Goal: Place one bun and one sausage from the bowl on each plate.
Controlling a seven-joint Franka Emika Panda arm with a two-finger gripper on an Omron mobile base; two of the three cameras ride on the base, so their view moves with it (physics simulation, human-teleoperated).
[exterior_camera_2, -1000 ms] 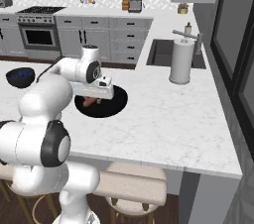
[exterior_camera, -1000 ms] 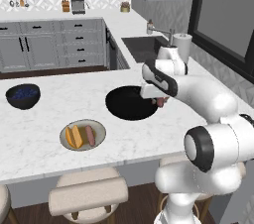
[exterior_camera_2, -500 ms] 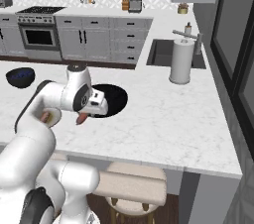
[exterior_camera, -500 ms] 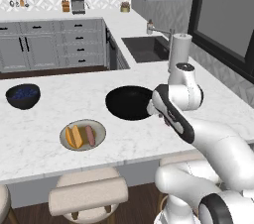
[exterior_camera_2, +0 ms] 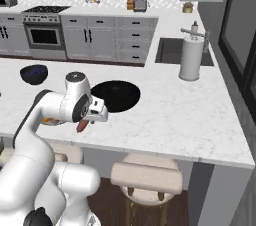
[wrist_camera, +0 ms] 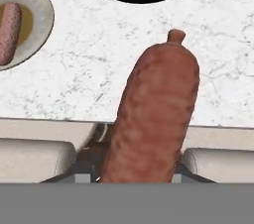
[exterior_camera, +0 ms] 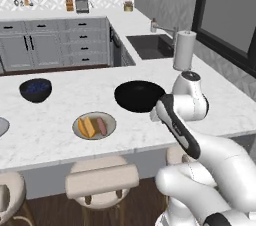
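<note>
Arm folds low at the counter's front edge, centre-left of the right base view. Gripper point(exterior_camera_2: 85, 122) clenched on a sausage point(exterior_camera_2: 82, 125), smooth reddish-brown cylinder hanging downward. Black bowl point(exterior_camera_2: 115, 95) matte, round, just behind. Pale-rimmed plate point(exterior_camera: 94, 125), lower-left centre, carries a bun point(exterior_camera: 86, 127) and another sausage point(exterior_camera: 101, 126).

Even flat light, soft low-resolution render

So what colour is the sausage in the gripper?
Reddish-brown, slightly mottled; the sausage shows best in the hand view.
</note>
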